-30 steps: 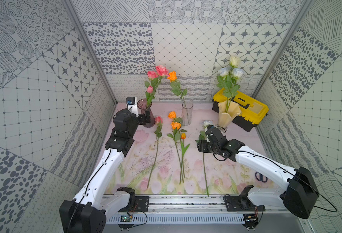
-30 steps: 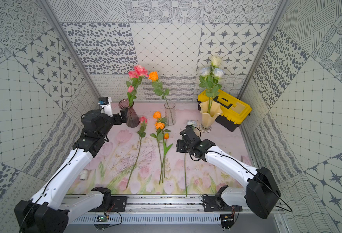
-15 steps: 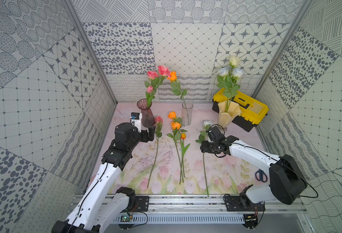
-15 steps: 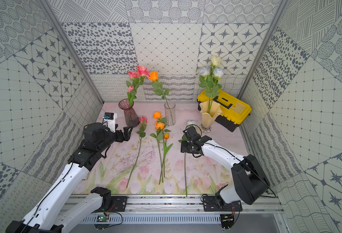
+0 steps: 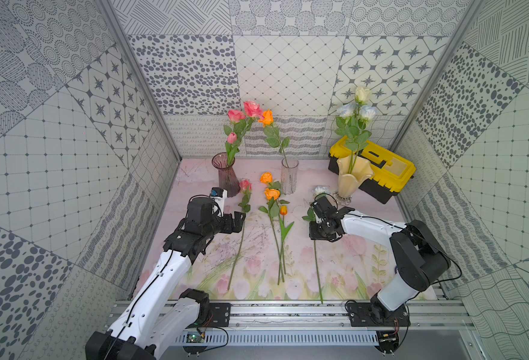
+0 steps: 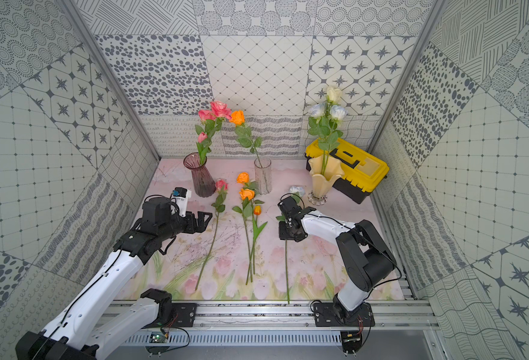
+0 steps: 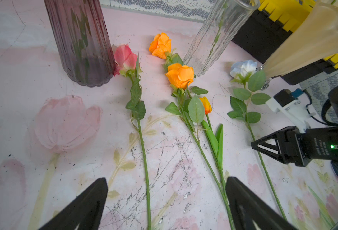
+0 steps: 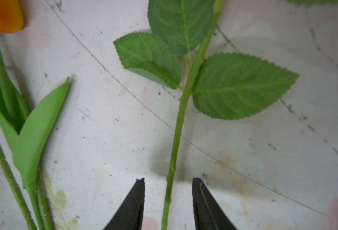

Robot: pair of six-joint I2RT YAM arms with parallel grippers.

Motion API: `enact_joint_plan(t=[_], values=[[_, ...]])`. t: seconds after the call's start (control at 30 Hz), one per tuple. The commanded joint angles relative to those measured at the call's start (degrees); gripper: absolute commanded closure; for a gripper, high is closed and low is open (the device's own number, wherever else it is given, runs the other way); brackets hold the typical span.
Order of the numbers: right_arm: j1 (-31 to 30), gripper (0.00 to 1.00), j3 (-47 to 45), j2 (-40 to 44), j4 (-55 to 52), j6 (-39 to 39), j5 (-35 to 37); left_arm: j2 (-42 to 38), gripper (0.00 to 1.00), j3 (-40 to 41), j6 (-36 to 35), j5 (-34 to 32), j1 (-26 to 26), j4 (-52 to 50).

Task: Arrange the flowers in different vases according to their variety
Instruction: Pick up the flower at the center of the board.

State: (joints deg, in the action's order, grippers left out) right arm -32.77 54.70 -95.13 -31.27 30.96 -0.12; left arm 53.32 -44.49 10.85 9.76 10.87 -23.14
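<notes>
My left jaws stand wide open and empty, just beside the pink rose [image 5: 245,185] lying on the worktop [image 5: 334,265]. My right jaws, partly open, straddle the white rose [image 5: 320,190] stem [image 8: 176,139] without gripping, near the cream vase [image 5: 350,179].

Bright even light; right wrist view soft-focused.

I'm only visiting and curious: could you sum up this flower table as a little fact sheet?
Purple vase: three pink flowers
Clear vase: one orange rose
Cream vase: three pale roses
Lying on the table: pink rose, two orange roses, orange tulip bud, white rose
Left gripper: open, holding nothing
Right gripper: open, jaws either side of the white rose's stem
Behind: yellow toolbox
</notes>
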Motion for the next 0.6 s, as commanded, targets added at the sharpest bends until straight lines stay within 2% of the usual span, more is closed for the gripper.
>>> enact_joint_plan(t=[0.0, 0.3, 0.4, 0.57], values=[[-0.2, 0.61, 1.8, -1.7, -0.9, -0.3, 1.1, 1.2, 0.03, 0.1, 0.9, 2.8, 0.2, -1.0], [-1.4, 0.68, 4.3, -5.8, -4.3, -1.2, 1.8, 2.3, 0.03, 0.8, 1.4, 2.8, 0.3, -0.3], [-1.8, 0.76, 4.4, -6.2, -4.5, -0.7, 2.5, 2.4, 0.03, 0.9, 1.2, 2.6, 0.3, -0.4], [-1.9, 1.0, 4.5, -6.7, -5.1, 0.2, 2.9, 3.2, 0.03, 0.7, 1.4, 2.7, 0.3, -0.5]])
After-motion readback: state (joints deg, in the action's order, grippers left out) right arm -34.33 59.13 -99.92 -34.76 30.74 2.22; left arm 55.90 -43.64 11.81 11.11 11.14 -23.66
